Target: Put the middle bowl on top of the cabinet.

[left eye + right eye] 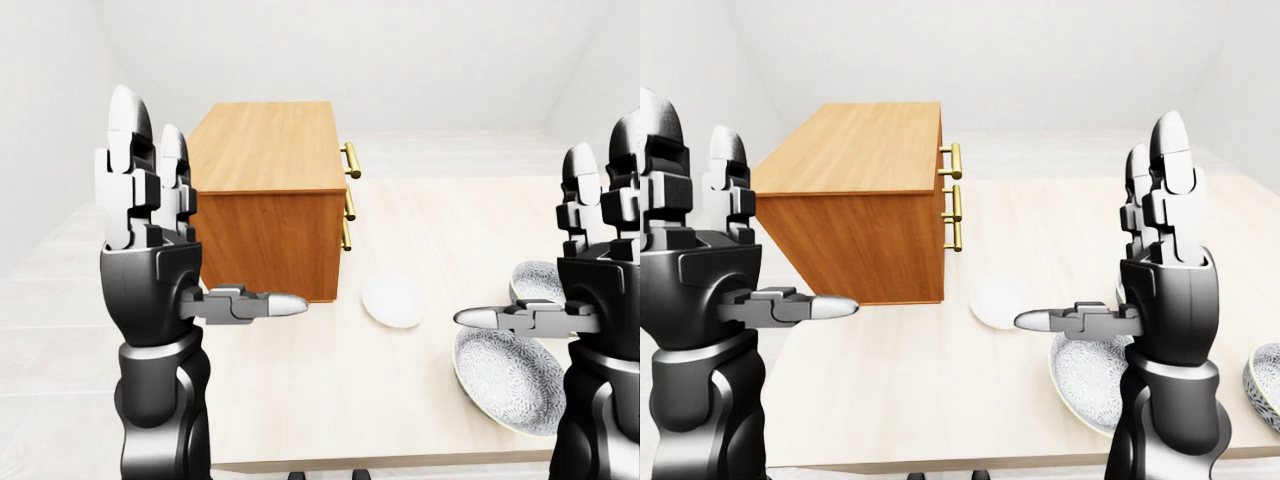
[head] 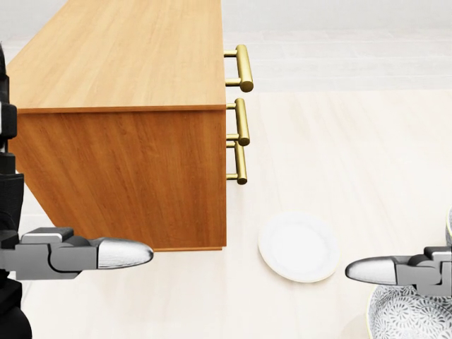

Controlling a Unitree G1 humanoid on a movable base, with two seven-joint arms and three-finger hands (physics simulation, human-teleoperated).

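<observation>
A wooden cabinet (image 1: 268,200) with brass handles (image 2: 242,68) stands at the upper left of the pale table (image 1: 330,400). Three patterned bowls lie at the right. The large one (image 1: 508,382) has one bowl farther back (image 1: 533,279) and another to its right. My left hand (image 1: 160,250) is raised at the left beside the cabinet, open and empty. My right hand (image 1: 1160,262) is raised over the large bowl, open and empty, and hides part of it. The head view shows only the two thumbs (image 2: 121,253), (image 2: 374,270).
A white plate (image 2: 297,247) lies between the cabinet and the bowls. The cabinet's handles face right in the head view. The table's near edge (image 1: 970,462) runs along the bottom of the eye views. White floor and walls surround the table.
</observation>
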